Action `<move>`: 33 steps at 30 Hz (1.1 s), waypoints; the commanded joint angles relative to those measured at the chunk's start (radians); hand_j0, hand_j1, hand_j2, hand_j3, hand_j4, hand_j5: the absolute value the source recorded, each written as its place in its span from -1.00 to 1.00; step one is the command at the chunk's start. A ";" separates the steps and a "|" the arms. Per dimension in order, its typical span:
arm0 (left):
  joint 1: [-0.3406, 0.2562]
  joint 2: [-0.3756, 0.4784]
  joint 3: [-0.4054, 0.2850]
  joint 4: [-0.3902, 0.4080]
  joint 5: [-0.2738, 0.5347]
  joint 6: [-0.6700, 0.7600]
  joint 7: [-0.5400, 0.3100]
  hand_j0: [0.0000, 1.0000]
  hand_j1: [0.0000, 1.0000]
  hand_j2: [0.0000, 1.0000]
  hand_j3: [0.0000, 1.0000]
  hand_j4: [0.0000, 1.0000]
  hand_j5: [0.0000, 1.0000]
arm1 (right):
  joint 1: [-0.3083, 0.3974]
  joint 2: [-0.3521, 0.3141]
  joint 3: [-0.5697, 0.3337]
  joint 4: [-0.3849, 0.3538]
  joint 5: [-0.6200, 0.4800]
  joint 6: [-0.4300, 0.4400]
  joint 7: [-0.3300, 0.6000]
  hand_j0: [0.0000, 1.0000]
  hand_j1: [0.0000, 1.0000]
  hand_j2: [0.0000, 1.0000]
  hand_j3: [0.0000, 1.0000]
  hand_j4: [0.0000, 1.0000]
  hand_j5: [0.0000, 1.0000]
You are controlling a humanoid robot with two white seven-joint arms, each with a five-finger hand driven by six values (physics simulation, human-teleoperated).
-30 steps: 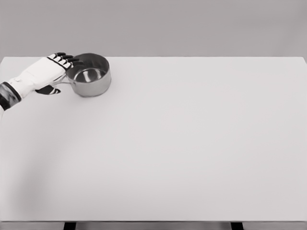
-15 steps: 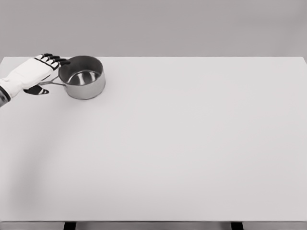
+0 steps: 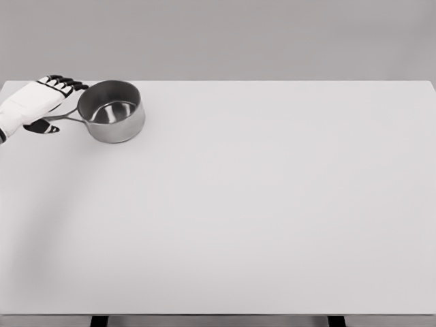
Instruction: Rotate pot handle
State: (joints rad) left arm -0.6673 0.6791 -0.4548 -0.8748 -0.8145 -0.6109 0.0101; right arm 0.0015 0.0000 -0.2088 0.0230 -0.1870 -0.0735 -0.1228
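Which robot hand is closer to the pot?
Left. The left robot hand sits at the handle of the pot, on its left side. The right one is out of view.

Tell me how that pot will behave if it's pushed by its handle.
The pot looks rigid metal, so it should hold shape. Its flat base on the smooth table probably slides or pivots rather than tips. The thin handle by the left hand may slip.

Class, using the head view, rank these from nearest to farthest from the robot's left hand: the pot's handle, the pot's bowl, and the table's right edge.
1. Pot handle, directly at the left hand, far left.
2. Pot bowl, just right of the handle.
3. Table's right edge, across the whole tabletop.
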 commanded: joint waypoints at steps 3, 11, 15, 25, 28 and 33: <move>-0.005 0.004 0.007 0.019 0.006 0.000 0.001 1.00 1.00 1.00 1.00 1.00 1.00 | 0.000 0.000 0.000 0.000 0.000 0.000 0.000 1.00 1.00 1.00 1.00 1.00 1.00; -0.025 0.007 0.025 0.092 0.008 0.000 0.001 1.00 1.00 1.00 1.00 1.00 1.00 | 0.000 0.000 0.000 0.000 0.000 0.000 0.000 1.00 1.00 1.00 1.00 1.00 1.00; -0.026 -0.007 0.027 0.092 0.006 0.000 0.001 1.00 1.00 1.00 1.00 1.00 1.00 | 0.000 0.000 0.000 0.000 0.000 0.000 0.000 1.00 1.00 1.00 1.00 1.00 1.00; -0.040 -0.023 0.025 0.099 0.006 0.000 0.001 1.00 1.00 1.00 1.00 1.00 1.00 | 0.000 0.000 0.000 0.000 0.000 0.000 0.000 1.00 1.00 1.00 1.00 1.00 1.00; -0.040 -0.023 0.025 0.099 0.006 0.000 0.001 1.00 1.00 1.00 1.00 1.00 1.00 | 0.000 0.000 0.000 0.000 0.000 0.000 0.000 1.00 1.00 1.00 1.00 1.00 1.00; -0.038 -0.016 0.025 0.099 0.006 0.000 0.001 1.00 1.00 1.00 1.00 1.00 1.00 | 0.000 0.000 0.000 0.000 0.000 0.000 0.000 1.00 1.00 1.00 1.00 1.00 1.00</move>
State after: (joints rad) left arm -0.7056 0.6599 -0.4315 -0.7758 -0.8145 -0.6110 0.0100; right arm 0.0015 0.0000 -0.2087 0.0230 -0.1870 -0.0735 -0.1228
